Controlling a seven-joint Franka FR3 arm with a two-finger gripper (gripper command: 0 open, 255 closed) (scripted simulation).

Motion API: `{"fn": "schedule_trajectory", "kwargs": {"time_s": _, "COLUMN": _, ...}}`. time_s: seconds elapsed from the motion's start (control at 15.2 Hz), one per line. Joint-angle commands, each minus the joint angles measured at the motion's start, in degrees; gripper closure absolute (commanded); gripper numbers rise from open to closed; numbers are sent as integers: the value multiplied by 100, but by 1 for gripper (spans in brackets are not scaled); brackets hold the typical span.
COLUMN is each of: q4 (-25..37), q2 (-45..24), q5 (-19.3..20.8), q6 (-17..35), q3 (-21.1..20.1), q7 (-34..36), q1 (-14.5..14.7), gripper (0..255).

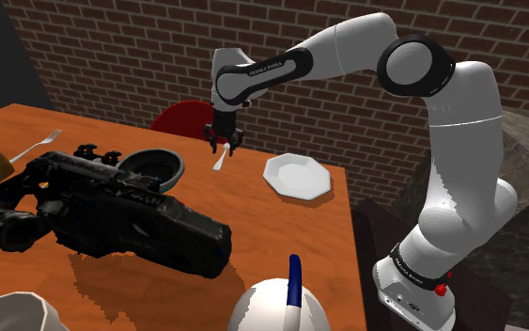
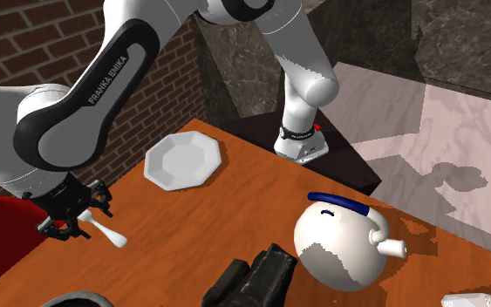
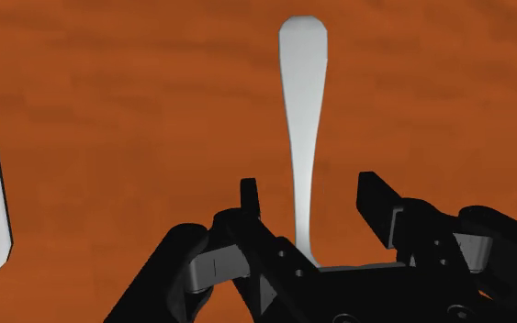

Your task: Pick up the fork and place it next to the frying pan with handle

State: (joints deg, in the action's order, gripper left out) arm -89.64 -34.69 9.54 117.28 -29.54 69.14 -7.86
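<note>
The hand (image 3: pixel 309 188) is released: its fingers (image 3: pixel 249 197) stand apart astride the white fork (image 3: pixel 302 101), touching neither side. The fork's long handle runs straight out from between them over the orange surface (image 3: pixel 109 110); its tines are probably hidden under the hand. Farther off, toward the shoulder view's left, sits the frying pan (image 1: pixel 154 166).

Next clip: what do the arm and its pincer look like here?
The arm is built of glossy white rounded links, with dark grey bands and caps at the joints. Black FRANKA EMIKA lettering runs along one link. Its white base carries a small red mark. The pincer is all black and angular, with two blocky fingers.
</note>
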Motion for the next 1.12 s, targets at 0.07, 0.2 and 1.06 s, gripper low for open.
{"fn": "schedule_trajectory", "kwargs": {"time_s": 0.07, "q4": 1, "q2": 0, "q5": 0, "q6": 0, "q3": 0, "q7": 0, "q1": 0, "gripper": 0}}
{"fn": "schedule_trajectory", "kwargs": {"time_s": 0.2, "q4": 1, "q2": 0, "q5": 0, "q6": 0, "q3": 0, "q7": 0, "q1": 0, "gripper": 0}}
{"fn": "schedule_trajectory", "kwargs": {"time_s": 1.06, "q4": 403, "q2": 229, "q5": -117, "q6": -613, "q3": -71, "q7": -76, "q1": -56, "gripper": 0}}
